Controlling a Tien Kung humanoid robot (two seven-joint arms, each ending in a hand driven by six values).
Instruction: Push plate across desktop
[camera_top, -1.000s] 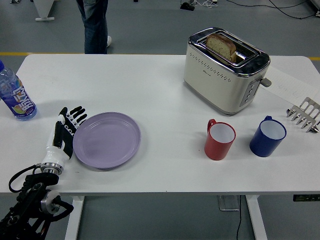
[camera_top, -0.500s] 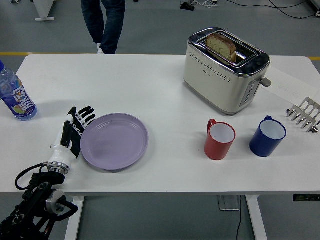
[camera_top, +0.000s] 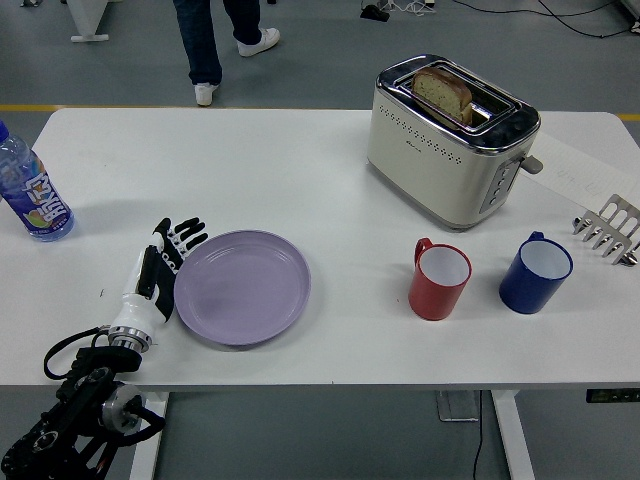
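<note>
White table (camera_top: 330, 190), round lilac plate (camera_top: 242, 287)

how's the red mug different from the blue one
The red mug stands left of the blue mug and closer to the purple plate. The red mug's handle points up-left toward the toaster; the blue mug's handle sits at its far rim, pointing away from the near edge. The red mug is red outside, the blue mug dark blue. Both stand upright, look empty, have white insides and seem about the same size.
</note>
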